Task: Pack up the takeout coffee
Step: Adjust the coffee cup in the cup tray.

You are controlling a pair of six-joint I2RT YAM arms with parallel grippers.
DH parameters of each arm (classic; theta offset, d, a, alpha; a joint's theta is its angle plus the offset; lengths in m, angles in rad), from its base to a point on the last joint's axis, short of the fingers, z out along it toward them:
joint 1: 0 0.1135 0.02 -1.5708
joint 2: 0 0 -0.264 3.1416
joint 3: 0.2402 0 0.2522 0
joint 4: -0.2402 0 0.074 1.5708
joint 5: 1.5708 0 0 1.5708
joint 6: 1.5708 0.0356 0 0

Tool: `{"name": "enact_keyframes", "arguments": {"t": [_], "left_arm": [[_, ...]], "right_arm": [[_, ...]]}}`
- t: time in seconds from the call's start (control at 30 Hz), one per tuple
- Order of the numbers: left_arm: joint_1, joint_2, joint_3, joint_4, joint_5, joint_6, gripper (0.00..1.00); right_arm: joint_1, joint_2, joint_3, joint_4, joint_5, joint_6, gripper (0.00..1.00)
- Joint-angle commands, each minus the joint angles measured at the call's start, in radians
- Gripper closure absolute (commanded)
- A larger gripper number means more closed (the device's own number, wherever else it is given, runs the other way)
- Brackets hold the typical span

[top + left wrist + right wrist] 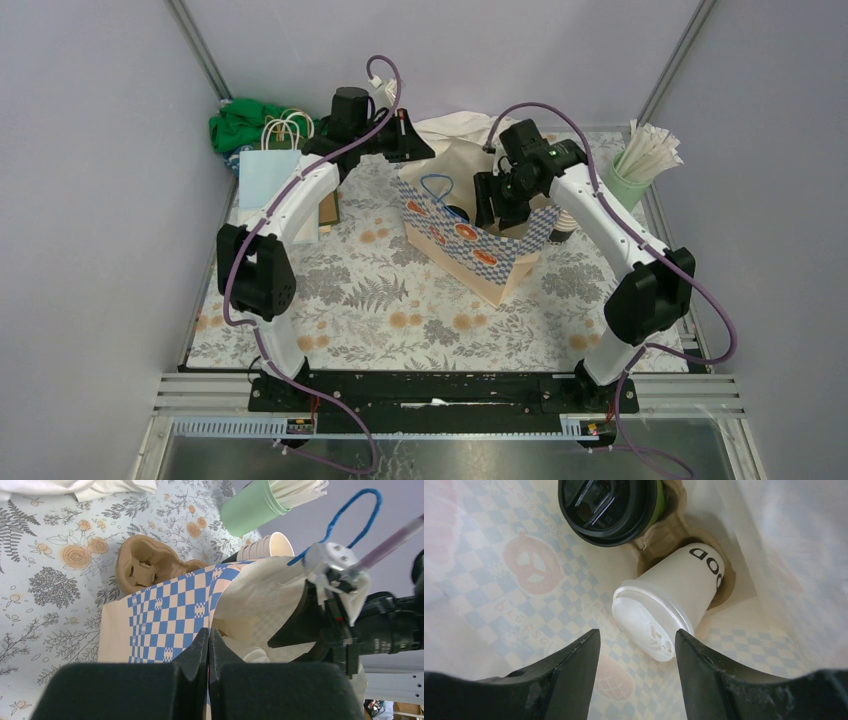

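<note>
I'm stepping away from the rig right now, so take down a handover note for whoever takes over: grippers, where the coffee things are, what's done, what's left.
Left gripper: shut, apparently pinching the paper bag at its rim to hold it open.
Right gripper: open, inside the bag over the white-lidded cup, not gripping it.
Done: the black-lidded cup sits in the carrier at the bag's bottom. The white-lidded cup is in the next slot, but tilted.
Left: straighten that cup. A spare pulp carrier and stacked unlidded cups are outside the bag, possibly to be packed too.
</note>
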Motion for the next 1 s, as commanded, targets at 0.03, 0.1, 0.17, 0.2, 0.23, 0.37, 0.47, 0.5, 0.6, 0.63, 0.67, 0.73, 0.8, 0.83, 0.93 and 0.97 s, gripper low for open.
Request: {"name": "enact_keyframes", "arguments": {"t": [0.03, 0.1, 0.17, 0.2, 0.23, 0.37, 0.47, 0.5, 0.6, 0.63, 0.67, 0.73, 0.8, 0.83, 0.93, 0.97], "left_arm": [[0.002, -0.071, 0.000, 0.029, -0.003, 0.018, 1.00], [0.002, -0.069, 0.002, 0.030, -0.008, 0.013, 1.00], [0.002, -0.064, 0.008, 0.031, -0.019, 0.006, 1.00], [0.003, -0.061, 0.013, 0.032, -0.022, 0.003, 1.00], [0.002, -0.058, 0.021, 0.033, -0.025, 0.002, 1.00], [0.002, -0.040, 0.064, 0.029, -0.036, -0.018, 1.00], [0.002, -0.026, 0.097, 0.025, -0.046, -0.037, 1.00], [0.002, -0.021, 0.109, 0.025, -0.048, -0.048, 1.00], [0.002, -0.008, 0.148, 0.027, -0.053, -0.075, 1.00], [0.002, -0.004, 0.162, 0.024, -0.053, -0.077, 1.00], [0.002, -0.002, 0.175, 0.020, -0.052, -0.081, 1.00], [0.002, 0.002, 0.191, 0.016, -0.052, -0.085, 1.00], [0.002, 0.002, 0.201, 0.015, -0.050, -0.092, 1.00], [0.002, 0.003, 0.203, 0.014, -0.050, -0.095, 1.00], [0.000, 0.005, 0.208, 0.015, -0.045, -0.098, 1.00], [-0.001, 0.006, 0.208, 0.016, -0.046, -0.096, 1.00]], "right_arm": [[0.022, -0.013, 0.112, -0.087, 0.076, -0.072, 0.37], [0.056, -0.030, 0.111, -0.088, 0.101, -0.088, 0.38], [0.110, -0.042, 0.109, -0.099, 0.138, -0.115, 0.40], [0.140, -0.046, 0.105, -0.102, 0.153, -0.131, 0.42], [0.165, -0.051, 0.093, -0.101, 0.164, -0.138, 0.45], [0.218, -0.069, 0.063, -0.121, 0.173, -0.147, 0.66], [0.236, -0.068, 0.085, -0.158, 0.173, -0.148, 0.79], [0.242, -0.064, 0.094, -0.166, 0.169, -0.150, 0.83], [0.259, -0.046, 0.121, -0.183, 0.157, -0.157, 0.87], [0.263, -0.042, 0.128, -0.188, 0.149, -0.158, 0.88], [0.268, -0.041, 0.129, -0.187, 0.140, -0.160, 0.88], [0.276, -0.047, 0.118, -0.178, 0.121, -0.163, 0.90], [0.292, -0.046, 0.110, -0.176, 0.114, -0.162, 0.92], [0.303, -0.043, 0.105, -0.174, 0.111, -0.162, 0.94], [0.330, -0.034, 0.098, -0.164, 0.137, -0.160, 0.96], [0.332, -0.029, 0.097, -0.154, 0.145, -0.158, 0.98]]}}
